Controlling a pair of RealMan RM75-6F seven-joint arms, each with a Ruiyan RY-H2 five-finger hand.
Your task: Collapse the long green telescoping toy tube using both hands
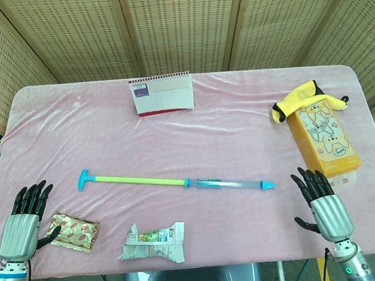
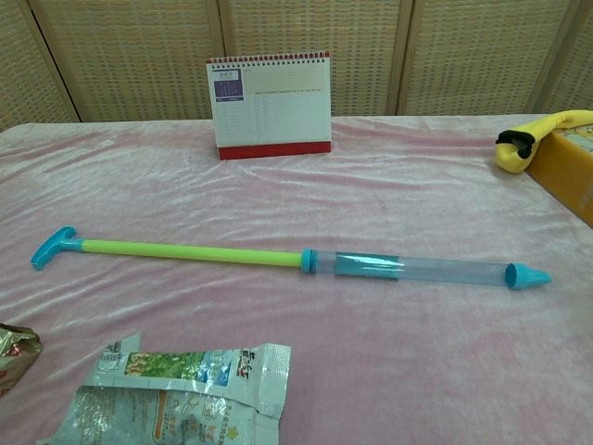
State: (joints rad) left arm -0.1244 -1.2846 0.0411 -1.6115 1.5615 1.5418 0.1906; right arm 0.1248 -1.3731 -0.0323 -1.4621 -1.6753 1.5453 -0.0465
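Two empty hands hover above the table's (image 1: 192, 123) near edge, fingers spread: left hand (image 1: 25, 220), right hand (image 1: 321, 201). Between and beyond them lies the toy tube (image 1: 174, 181), fully extended and untouched, so collapsing it has not begun. Both hands fall outside the chest view.

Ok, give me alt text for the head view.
A long green telescoping toy tube lies fully extended across a pink-covered table, untouched. The robot's left hand and right hand hover open near the front edge. Two snack wrappers, a desk calendar and an orange box sit around it.
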